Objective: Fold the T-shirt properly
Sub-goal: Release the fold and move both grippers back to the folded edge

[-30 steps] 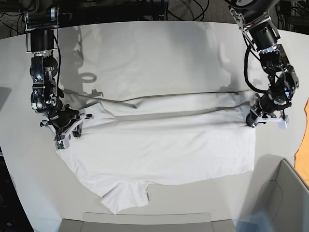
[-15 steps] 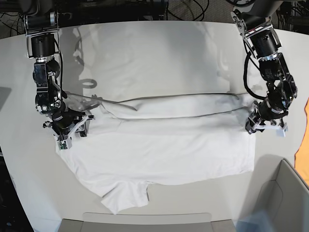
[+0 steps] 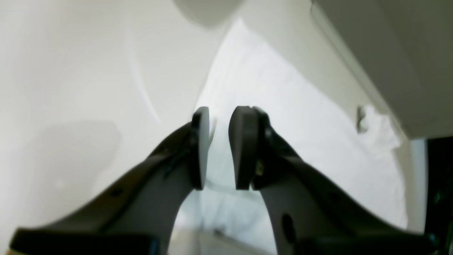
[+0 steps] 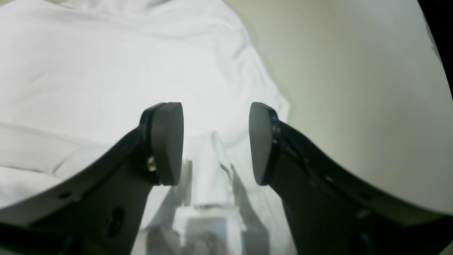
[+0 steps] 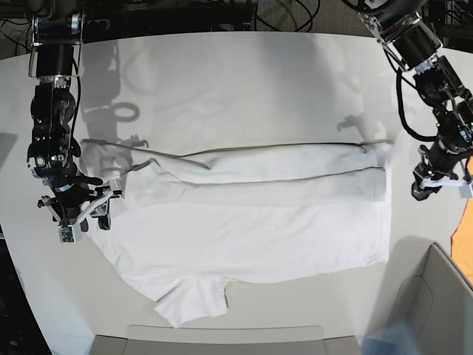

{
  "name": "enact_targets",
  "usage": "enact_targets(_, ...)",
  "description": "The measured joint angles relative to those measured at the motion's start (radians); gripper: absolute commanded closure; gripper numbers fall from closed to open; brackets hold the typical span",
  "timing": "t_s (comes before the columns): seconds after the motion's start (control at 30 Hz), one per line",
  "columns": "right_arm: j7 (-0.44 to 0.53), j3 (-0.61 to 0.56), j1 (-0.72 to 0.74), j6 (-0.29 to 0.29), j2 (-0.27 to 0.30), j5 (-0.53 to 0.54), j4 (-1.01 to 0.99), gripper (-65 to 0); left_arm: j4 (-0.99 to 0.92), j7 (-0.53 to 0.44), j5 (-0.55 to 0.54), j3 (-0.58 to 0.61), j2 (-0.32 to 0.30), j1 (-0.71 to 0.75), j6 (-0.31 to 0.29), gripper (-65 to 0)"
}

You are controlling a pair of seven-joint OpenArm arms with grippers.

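The white T-shirt (image 5: pixel 251 229) lies flat across the middle of the table, its upper part folded down in a long band and one sleeve sticking out at the front. My left gripper (image 5: pixel 426 189) hangs just off the shirt's right end; in the left wrist view (image 3: pixel 221 117) its jaws stand a narrow gap apart with nothing between them, and the shirt (image 3: pixel 283 117) lies beyond. My right gripper (image 5: pixel 80 220) is at the shirt's left end; in the right wrist view (image 4: pixel 216 117) it is about half open and empty over the shirt's edge (image 4: pixel 106 63).
An orange cloth (image 5: pixel 465 244) shows at the right edge. A grey bin (image 5: pixel 432 310) stands at the front right and also shows in the left wrist view (image 3: pixel 389 53). A grey tray edge (image 5: pixel 222 340) runs along the front. The white table (image 5: pixel 244 89) stretches behind.
Both grippers have let go of the shirt's ends and moved outward, away from the cloth. The folded band now lies flat on the shirt.
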Motion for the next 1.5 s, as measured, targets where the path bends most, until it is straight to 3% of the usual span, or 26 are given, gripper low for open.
enact_targets(0.1,-0.021,0.014,-0.108,0.0,-0.002,-0.002,0.081,-23.0,0.079,0.006,-0.007,0.138,0.001,0.08,-0.011,0.0)
enact_targets(0.23,-0.044,0.007,-0.217,0.008,-0.014,0.013,0.088,-14.2,0.104,-0.022,-0.01,0.249,0.008,0.127,-0.012,0.0)
enact_targets(0.47,-0.011,0.01,-0.195,0.008,-0.033,-0.003,-0.037,-2.7,0.022,-0.047,-0.004,0.385,-0.006,0.117,-0.01,0.0)
enact_targets(0.67,0.064,0.004,-0.131,0.011,-0.01,0.016,-0.236,-2.6,-0.245,-0.1,-0.042,0.489,-0.026,0.051,-0.024,0.0)
enact_targets(0.8,0.069,0.008,-0.131,0.014,0.004,0.016,-0.245,-2.6,-0.286,-0.118,0.008,0.486,-0.039,0.048,-0.038,0.0)
enact_targets(0.97,0.083,0.006,-0.197,0.017,0.062,0.02,-0.205,-2.6,-0.276,-0.148,0.051,0.486,-0.05,0.099,-0.056,0.0)
enact_targets(1.27,0.094,0.013,-0.422,0.005,0.06,0.014,0.009,-2.6,-0.138,-0.208,0.056,0.471,-0.094,0.301,-0.057,0.0)
enact_targets(1.5,0.104,0.024,-0.541,0.003,0.061,0.018,0.101,-2.6,-0.051,-0.2,0.046,0.377,-0.092,0.433,-0.069,0.0)
